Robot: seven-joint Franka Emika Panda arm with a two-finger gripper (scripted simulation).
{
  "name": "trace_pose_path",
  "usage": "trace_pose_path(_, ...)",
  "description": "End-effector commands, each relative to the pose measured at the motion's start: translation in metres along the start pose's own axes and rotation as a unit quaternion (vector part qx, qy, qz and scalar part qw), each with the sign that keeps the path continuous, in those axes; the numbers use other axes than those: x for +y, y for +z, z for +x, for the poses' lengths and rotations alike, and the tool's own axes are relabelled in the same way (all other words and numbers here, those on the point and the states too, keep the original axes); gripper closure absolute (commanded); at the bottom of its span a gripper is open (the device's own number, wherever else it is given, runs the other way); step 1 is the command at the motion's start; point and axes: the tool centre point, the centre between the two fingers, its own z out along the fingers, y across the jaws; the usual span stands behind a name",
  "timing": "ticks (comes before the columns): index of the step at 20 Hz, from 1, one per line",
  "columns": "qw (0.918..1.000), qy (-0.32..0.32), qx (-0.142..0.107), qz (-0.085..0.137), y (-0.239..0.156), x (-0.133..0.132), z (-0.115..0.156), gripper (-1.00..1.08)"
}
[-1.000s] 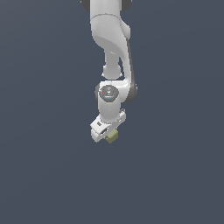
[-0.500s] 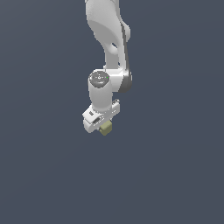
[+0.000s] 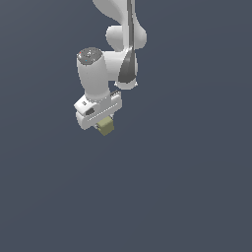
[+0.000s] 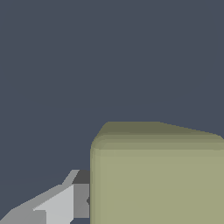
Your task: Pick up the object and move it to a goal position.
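The object, a small olive-tan cube (image 3: 105,126), hangs under the white arm's hand in the exterior view, held up off any surface. My gripper (image 3: 104,126) is shut on the cube, and its fingers are mostly hidden behind it. In the wrist view the cube (image 4: 157,175) fills the near part of the picture, with one grey-white finger (image 4: 57,203) pressed against its side. The other finger is out of that picture.
Plain dark blue-grey background lies all around in both views. The white arm (image 3: 106,64) reaches down from the top of the exterior view. No other objects or marker show.
The arm has carried the cube upward and toward the exterior view's left, and the wrist has turned. The cube stays held.
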Motion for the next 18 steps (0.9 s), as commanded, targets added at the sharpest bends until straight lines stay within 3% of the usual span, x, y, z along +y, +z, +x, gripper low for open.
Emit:
trace_pose_path(1, 1.0, 0.0, 0.001, 0.0, -0.019, 0.002, -0.019, 1.08)
trace_pose_path(10, 1.0, 0.0, 0.001, 0.001, -0.068, 0.012, -0.067, 1.08)
trace_pose_path(18, 1.0, 0.0, 0.0, 0.0, -0.083, 0.016, -0.081, 1.08)
